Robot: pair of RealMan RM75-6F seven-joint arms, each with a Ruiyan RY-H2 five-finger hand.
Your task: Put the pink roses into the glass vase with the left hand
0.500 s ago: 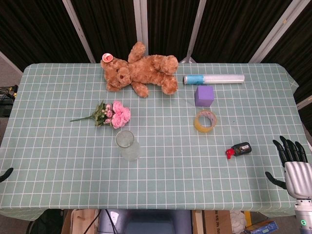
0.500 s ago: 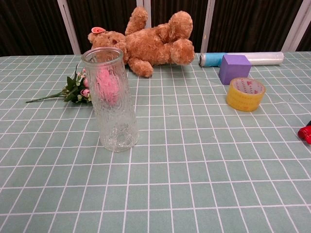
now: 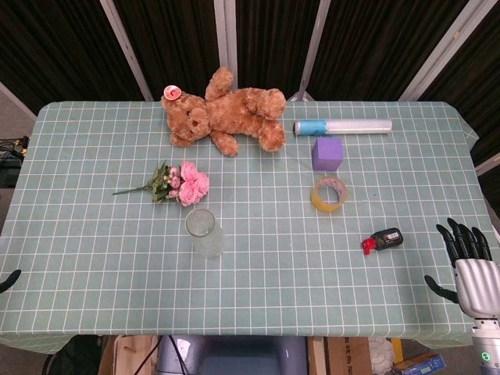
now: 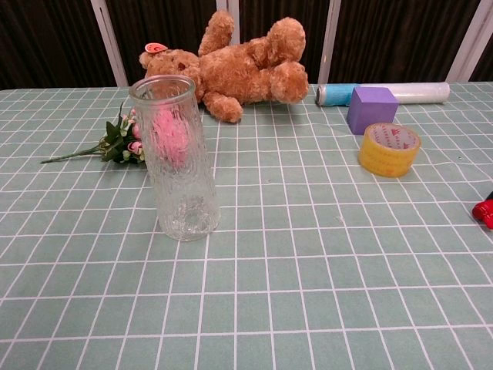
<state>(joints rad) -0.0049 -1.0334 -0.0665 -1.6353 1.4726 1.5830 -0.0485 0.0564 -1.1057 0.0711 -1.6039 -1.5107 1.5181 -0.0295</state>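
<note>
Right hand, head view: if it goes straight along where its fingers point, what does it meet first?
Nothing, it seems: the right hand sits just inside the table's right edge, fingers pointing away from the camera; the line appears to skirt that edge, depth unclear.

On the green checked tablecloth (image 3: 94,258): 1 bunch of pink roses with green leaves (image 3: 178,183), 1 clear textured glass vase (image 3: 204,232), 1 brown plush teddy bear (image 3: 225,110), 1 purple foam cube (image 3: 327,152), 1 yellow tape roll (image 3: 330,194), 1 clear cylindrical tube with a blue end (image 3: 342,126), and 1 small black-and-red object (image 3: 381,240) at lower right.

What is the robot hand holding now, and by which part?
Nothing is held. The right robot hand is open; the pink roses lie on the table. The left hand barely shows.
</note>
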